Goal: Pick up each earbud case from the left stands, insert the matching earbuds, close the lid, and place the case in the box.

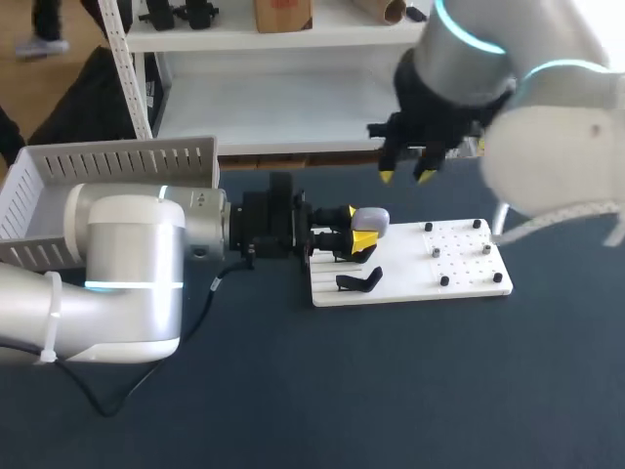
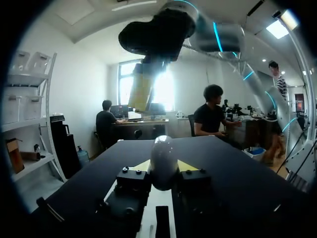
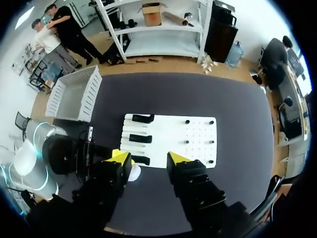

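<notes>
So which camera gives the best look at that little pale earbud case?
The left wrist view: the earbud case sits in the middle, close up, between the fingers of the left pincer. The head view shows it small, from above. The right wrist view catches only a pale sliver.

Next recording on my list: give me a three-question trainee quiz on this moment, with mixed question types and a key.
1. True or false: the right claw is shut on an earbud.
2. What does the left claw hold? A) the pale earbud case B) a black stand C) nothing
3. Fill in: the box stands to the robot's ___ of the white board.
Key: 1 false, it hangs open and empty above the board. 2 A. 3 left.
</notes>
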Action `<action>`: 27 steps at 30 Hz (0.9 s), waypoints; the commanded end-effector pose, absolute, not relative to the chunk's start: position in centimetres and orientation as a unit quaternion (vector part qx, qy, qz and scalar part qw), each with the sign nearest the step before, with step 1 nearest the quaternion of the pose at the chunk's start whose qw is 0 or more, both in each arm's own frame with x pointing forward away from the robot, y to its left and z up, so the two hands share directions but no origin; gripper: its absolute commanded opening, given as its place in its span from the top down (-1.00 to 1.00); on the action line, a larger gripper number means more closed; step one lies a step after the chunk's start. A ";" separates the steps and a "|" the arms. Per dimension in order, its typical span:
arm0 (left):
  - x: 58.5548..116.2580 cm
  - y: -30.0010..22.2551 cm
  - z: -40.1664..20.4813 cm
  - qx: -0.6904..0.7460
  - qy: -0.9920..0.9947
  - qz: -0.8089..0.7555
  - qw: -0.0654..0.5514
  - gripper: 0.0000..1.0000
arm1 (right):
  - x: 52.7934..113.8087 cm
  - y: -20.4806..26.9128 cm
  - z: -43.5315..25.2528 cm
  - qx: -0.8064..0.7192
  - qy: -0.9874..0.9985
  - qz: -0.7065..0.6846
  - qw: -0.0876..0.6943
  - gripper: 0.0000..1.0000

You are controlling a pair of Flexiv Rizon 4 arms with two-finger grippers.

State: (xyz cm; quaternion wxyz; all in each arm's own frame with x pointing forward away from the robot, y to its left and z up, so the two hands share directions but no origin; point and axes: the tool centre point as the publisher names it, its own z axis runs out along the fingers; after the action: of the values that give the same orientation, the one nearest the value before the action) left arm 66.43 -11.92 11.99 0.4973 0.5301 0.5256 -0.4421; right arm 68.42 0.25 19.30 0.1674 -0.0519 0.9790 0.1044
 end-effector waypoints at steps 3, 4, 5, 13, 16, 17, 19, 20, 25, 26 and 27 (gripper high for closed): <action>66.3 -10.4 13.8 0.525 0.512 -0.437 0.521 1.00 | 64.9 -3.2 16.1 -0.017 0.966 0.131 0.223 0.06; 66.2 -9.8 14.5 0.528 0.513 -0.429 0.524 1.00 | 64.7 -3.5 15.7 -0.012 0.965 0.133 0.223 0.03; 66.1 -9.2 15.2 0.529 0.509 -0.426 0.528 1.00 | 64.6 -3.7 15.4 -0.007 0.965 0.136 0.224 0.00; 66.5 -1.8 19.0 0.539 0.510 -0.374 0.556 1.00 | 64.0 -4.5 14.8 0.021 0.961 0.148 0.233 -1.00; 66.8 2.2 19.8 0.526 0.515 -0.354 0.577 1.00 | 64.0 -4.5 14.8 0.021 0.961 0.148 0.233 -1.00; 67.0 3.1 19.8 0.525 0.521 -0.347 0.577 1.00 | 64.0 -4.5 14.8 0.021 0.961 0.148 0.233 -1.00; 67.5 6.4 19.9 0.516 0.526 -0.335 0.587 1.00 | 64.0 -4.5 14.8 0.021 0.961 0.148 0.233 -1.00; 67.7 7.5 19.8 0.511 0.534 -0.327 0.590 1.00 | 64.0 -4.5 14.8 0.021 0.961 0.148 0.233 -1.00; 69.4 13.0 19.3 0.500 0.550 -0.312 0.592 1.00 | 64.0 -4.5 14.8 0.021 0.961 0.148 0.233 -1.00; 69.8 14.1 18.9 0.495 0.562 -0.305 0.588 1.00 | 64.0 -4.5 14.8 0.021 0.961 0.148 0.233 -1.00; 70.3 15.0 18.7 0.498 0.564 -0.301 0.586 1.00 | 64.0 -4.5 14.8 0.021 0.961 0.148 0.233 -1.00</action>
State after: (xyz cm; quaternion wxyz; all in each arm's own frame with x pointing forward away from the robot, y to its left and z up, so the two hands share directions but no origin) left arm 71.51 9.82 18.33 0.5798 0.5039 0.5609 -0.3088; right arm 64.41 -4.40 14.83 0.1987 0.0143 0.9686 0.1489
